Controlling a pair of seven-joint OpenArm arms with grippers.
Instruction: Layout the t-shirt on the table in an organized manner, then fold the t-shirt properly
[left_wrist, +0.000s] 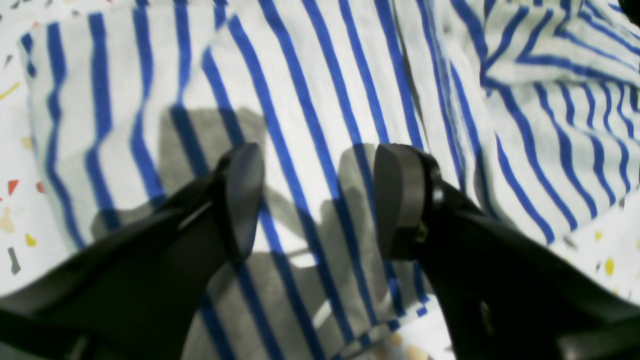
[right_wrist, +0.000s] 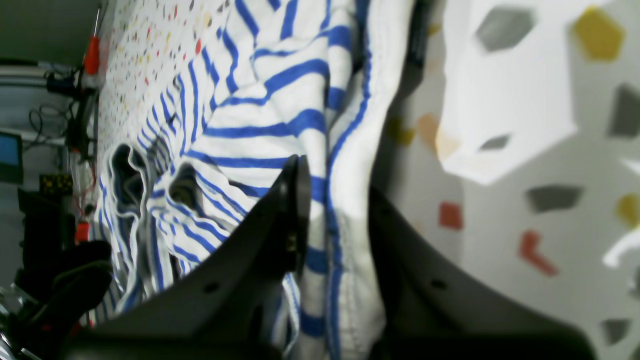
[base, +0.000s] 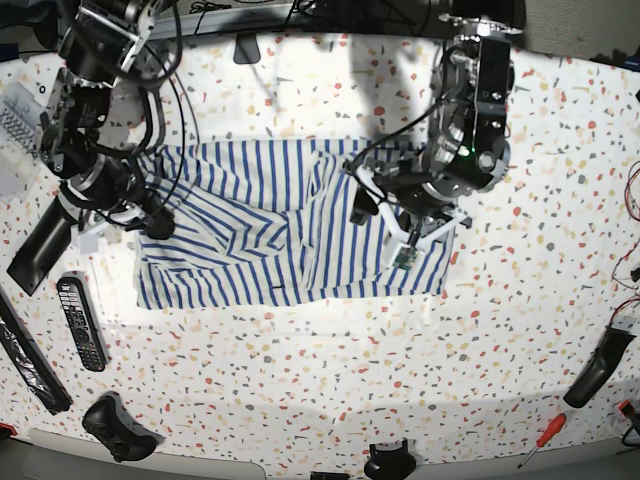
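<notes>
The t-shirt (base: 285, 225) is spread rumpled mid-table (base: 330, 400). Its nine-o'clock hem is pinched shut in the right gripper (right_wrist: 332, 210), seemingly for pulling flat; the left gripper (left_wrist: 317, 200) is held wide above cloth, empty.

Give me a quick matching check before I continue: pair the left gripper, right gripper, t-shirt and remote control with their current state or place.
Column one:
1. left gripper
2. right gripper
3. t-shirt
4. remote control

Column two:
A. rumpled, partly spread on the table
B. jaws shut on the shirt's hem
C. lying on bare tabletop, apart from the shirt
D. jaws open above striped cloth

Pairs: 1-D, 2-B, 3-A, 4-C
</notes>
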